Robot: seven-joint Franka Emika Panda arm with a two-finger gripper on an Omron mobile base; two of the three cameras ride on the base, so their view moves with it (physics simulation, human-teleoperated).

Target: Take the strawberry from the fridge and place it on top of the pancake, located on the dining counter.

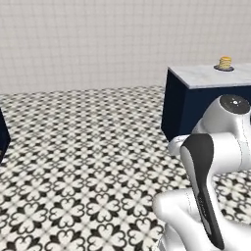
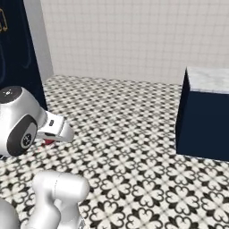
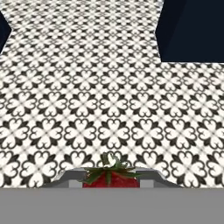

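Strawberry: red w/ green leafy cap, clamped betw. gripper fingers, low over patterned floor. Judged light, soft, bruisable; hold across body w/ gentle squeeze.
Arm: folded close to base, hand low at left.
Dining counter: far right, marble top, navy base.
Pancake: on plate atop counter.
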